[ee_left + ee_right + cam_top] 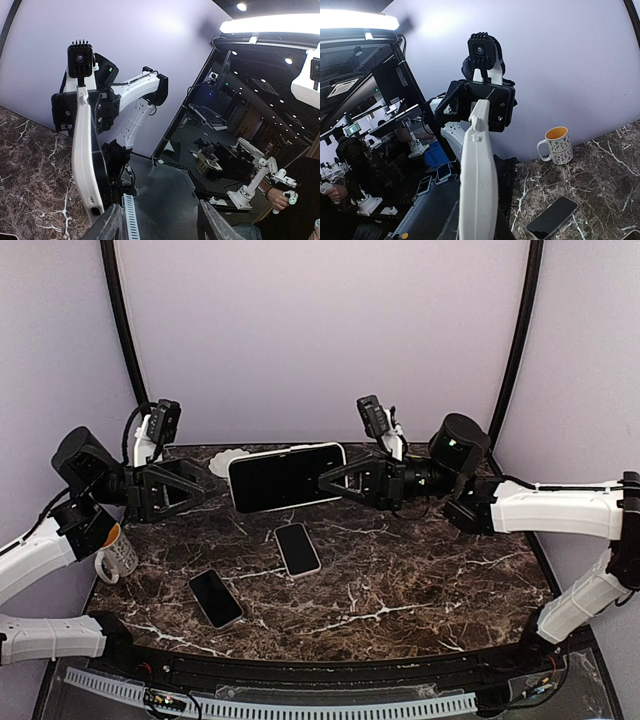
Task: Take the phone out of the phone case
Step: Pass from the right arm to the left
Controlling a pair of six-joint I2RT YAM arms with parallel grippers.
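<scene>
Above the marble table [420,570], a phone [287,477] in its white case [82,160] is held aloft.
The right gripper [325,483] clamps one end over the table; the left gripper [207,492] gapes wide beside the other.

White phone case [477,185] edge-on, mug [557,145], dark phone [552,217], marble table [605,170]

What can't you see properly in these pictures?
- Back of the cased phone: faces away in the top view; both wrist views show only its edge.
- White thing behind it: partly covered by that phone, top view.
- Right gripper fingertips: dark against dark in the right wrist view.
</scene>
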